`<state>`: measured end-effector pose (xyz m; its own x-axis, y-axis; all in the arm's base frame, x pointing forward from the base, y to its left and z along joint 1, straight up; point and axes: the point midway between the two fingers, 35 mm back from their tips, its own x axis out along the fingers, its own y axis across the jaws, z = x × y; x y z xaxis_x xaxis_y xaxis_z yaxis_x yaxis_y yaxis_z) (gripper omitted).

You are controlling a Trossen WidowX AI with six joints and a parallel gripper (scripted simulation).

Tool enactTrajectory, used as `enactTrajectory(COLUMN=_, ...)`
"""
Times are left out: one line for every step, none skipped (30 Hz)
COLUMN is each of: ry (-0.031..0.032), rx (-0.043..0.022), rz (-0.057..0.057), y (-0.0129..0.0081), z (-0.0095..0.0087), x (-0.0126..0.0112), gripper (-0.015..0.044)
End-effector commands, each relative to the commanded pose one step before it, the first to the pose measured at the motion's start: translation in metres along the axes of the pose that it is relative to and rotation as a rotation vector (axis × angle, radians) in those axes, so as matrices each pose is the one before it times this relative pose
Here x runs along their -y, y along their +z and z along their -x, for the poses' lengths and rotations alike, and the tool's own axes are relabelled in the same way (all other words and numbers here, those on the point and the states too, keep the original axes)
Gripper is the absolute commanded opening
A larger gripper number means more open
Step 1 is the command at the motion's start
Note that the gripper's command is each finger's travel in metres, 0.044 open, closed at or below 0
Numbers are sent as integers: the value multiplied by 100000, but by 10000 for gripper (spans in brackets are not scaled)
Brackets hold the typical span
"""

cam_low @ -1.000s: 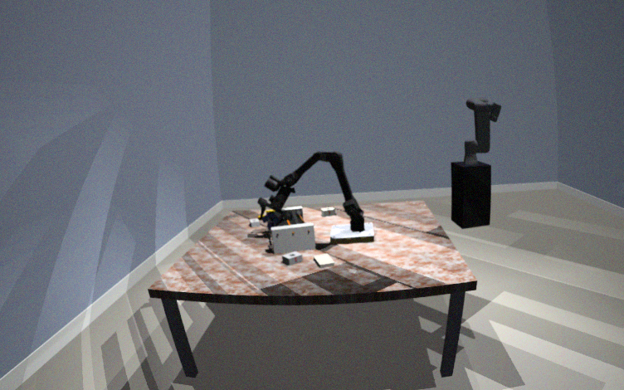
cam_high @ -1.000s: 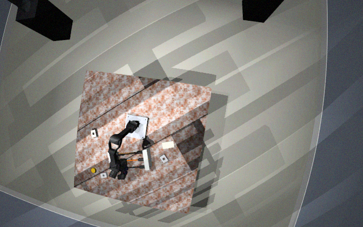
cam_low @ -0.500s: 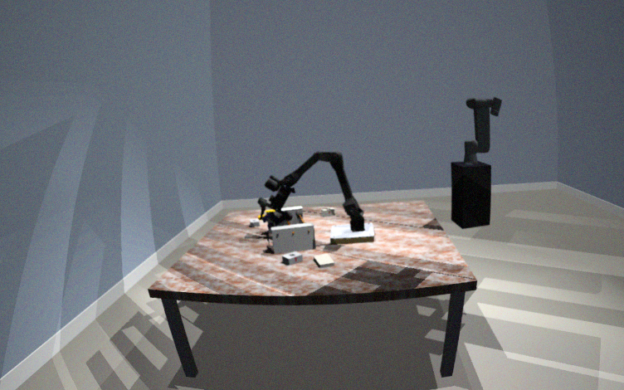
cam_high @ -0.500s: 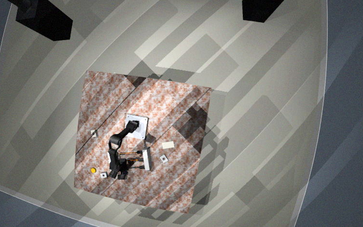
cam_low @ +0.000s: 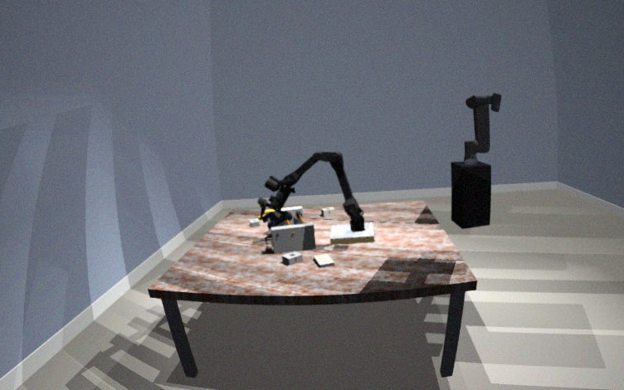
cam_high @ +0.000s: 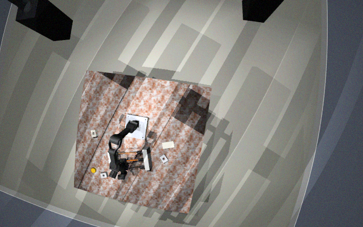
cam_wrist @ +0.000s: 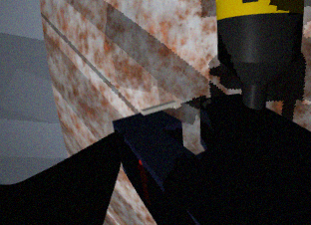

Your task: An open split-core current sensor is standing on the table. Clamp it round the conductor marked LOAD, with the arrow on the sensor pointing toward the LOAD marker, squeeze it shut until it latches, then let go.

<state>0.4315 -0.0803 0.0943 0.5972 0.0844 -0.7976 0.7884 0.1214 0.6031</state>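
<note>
My gripper (cam_high: 123, 164) (cam_low: 276, 221) (cam_wrist: 171, 141) is shut on the dark blue current sensor (cam_wrist: 149, 141), whose body has a small red mark in the wrist view. Both are low among the conductors, beside the black one. Orange-banded conductors (cam_high: 132, 160) run between two upright plates, the near one (cam_high: 146, 160) (cam_low: 283, 238) and the far one (cam_high: 109, 158) (cam_low: 296, 211). The fingers and dark shadow hide the sensor's jaws, arrow and latch; I cannot tell if it encloses a conductor or is latched. The LOAD marker is not readable.
Small pale blocks with dark centres (cam_high: 163, 158) (cam_high: 104, 175) (cam_high: 93, 133) and a flat cream block (cam_high: 168, 145) (cam_low: 324, 260) lie around the plates. A yellow disc (cam_high: 93, 170) is at the left. A yellow-and-black cylinder (cam_wrist: 260, 42) stands close by in the wrist view.
</note>
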Motion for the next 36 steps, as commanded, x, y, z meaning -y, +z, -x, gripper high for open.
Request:
enactTrajectory(ry=1795, rx=48, rz=623, y=-36, z=116, x=-500, gripper=0)
enactTrajectory(ry=-2109, rx=-47, rz=-639, y=39, z=-110, x=488, gripper=0)
enactTrajectory(ry=-599, rx=5, rz=-30, y=10, z=-4, x=-27, gripper=0)
enactTrajectory(ry=-896, rx=8, rz=-42, y=14, z=-4, x=-40, gripper=0)
enactTrajectory(ry=-1135, rx=10, rz=-48, y=16, z=-1, x=-49, gripper=0)
enactTrajectory(ry=-1383, rx=12, rz=-50, y=18, z=4, x=-57, gripper=0)
enactTrajectory(ry=-1627, rx=15, rz=-48, y=18, z=12, x=-63, gripper=0)
enactTrajectory(ry=-1770, rx=17, rz=-38, y=16, z=22, x=-64, gripper=0)
enactTrajectory(ry=-1819, rx=19, rz=-24, y=13, z=32, x=-61, gripper=0)
enactTrajectory(ry=-1830, rx=20, rz=-9, y=9, z=41, x=-56, gripper=0)
enactTrajectory(ry=-1834, rx=21, rz=6, y=6, z=51, x=-50, gripper=0)
enactTrajectory(ry=-1837, rx=23, rz=21, y=2, z=60, x=-44, gripper=0)
enactTrajectory(ry=-1840, rx=24, rz=36, y=-1, z=69, x=-38, gripper=0)
enactTrajectory(ry=-1844, rx=25, rz=51, y=-4, z=77, x=-31, gripper=0)
enactTrajectory(ry=-1846, rx=27, rz=66, y=-7, z=86, x=-25, gripper=0)
enactTrajectory(ry=-1847, rx=29, rz=81, y=-10, z=94, x=-18, gripper=0)
enactTrajectory(ry=-1854, rx=30, rz=96, y=-13, z=102, x=-10, gripper=0)
enactTrajectory(ry=-1854, rx=32, rz=111, y=-16, z=110, x=-3, gripper=0)
enactTrajectory(ry=-1850, rx=34, rz=125, y=-18, z=117, x=5, gripper=0)
enactTrajectory(ry=-1844, rx=35, rz=139, y=-21, z=124, x=12, gripper=0)
enactTrajectory(ry=-1859, rx=38, rz=155, y=-24, z=132, x=20, gripper=0)
enactTrajectory(ry=-1522, rx=32, rz=138, y=-21, z=113, x=23, gripper=0)
enactTrajectory(ry=-681, rx=15, rz=65, y=-10, z=52, x=12, gripper=0)
enactTrajectory(ry=-400, rx=9, rz=39, y=-6, z=31, x=8, gripper=0)
enactTrajectory(ry=-145, rx=3, rz=14, y=-2, z=11, x=3, gripper=0)
enactTrajectory(ry=0, rx=0, rz=0, y=0, z=0, x=0, gripper=0)
enactTrajectory(ry=0, rx=0, rz=0, y=0, z=0, x=0, gripper=0)
enactTrajectory(ry=-2966, rx=-1081, rz=-1178, y=-73, z=-1137, x=1282, gripper=0)
enactTrajectory(ry=0, rx=0, rz=0, y=0, z=0, x=0, gripper=0)
enactTrajectory(ry=0, rx=0, rz=0, y=0, z=0, x=0, gripper=0)
enactTrajectory(ry=0, rx=0, rz=0, y=0, z=0, x=0, gripper=0)
enactTrajectory(ry=0, rx=0, rz=0, y=0, z=0, x=0, gripper=0)
enactTrajectory(ry=0, rx=0, rz=0, y=0, z=0, x=0, gripper=0)
enactTrajectory(ry=0, rx=0, rz=0, y=0, z=0, x=0, gripper=0)
enactTrajectory(ry=0, rx=0, rz=0, y=0, z=0, x=0, gripper=0)
enactTrajectory(ry=0, rx=0, rz=0, y=0, z=0, x=0, gripper=0)
